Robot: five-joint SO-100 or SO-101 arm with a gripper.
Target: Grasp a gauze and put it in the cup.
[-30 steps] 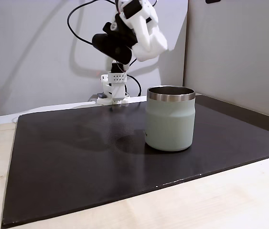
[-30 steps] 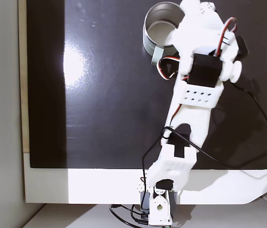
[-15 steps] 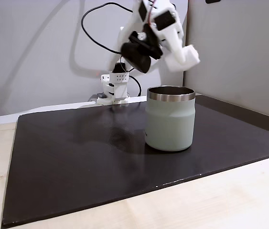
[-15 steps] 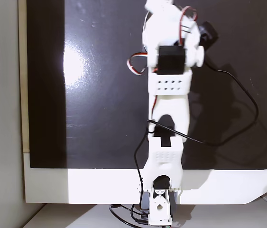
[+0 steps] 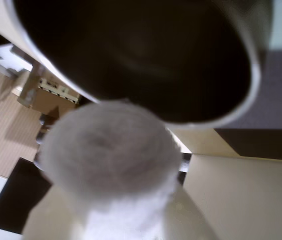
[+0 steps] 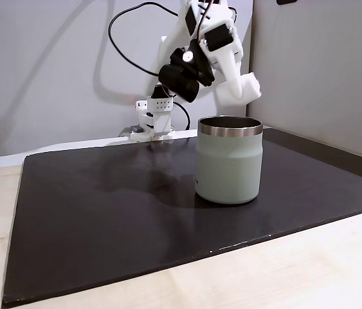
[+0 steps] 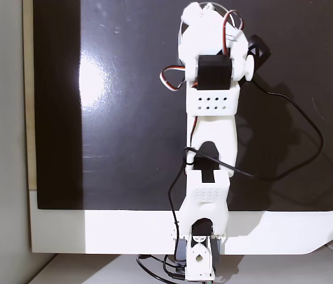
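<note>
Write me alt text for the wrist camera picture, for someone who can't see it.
A blurred white roll of gauze fills the lower middle of the frame, very close to the lens. Just beyond it gapes the dark inside of the cup, its pale rim curving across the top and right. The black mat and light surfaces lie behind.

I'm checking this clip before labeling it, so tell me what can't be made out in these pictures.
- The gauze in the wrist view: close and blurred, its lower end cut off by the bottom edge.
- The cup in the wrist view: rim cut off by the top edge; the dark inside hides any contents.
- The gripper in a fixed view: fingers blend together, so open or shut is unclear.
- Looking down in a fixed view, the arm covers the cup.
</note>
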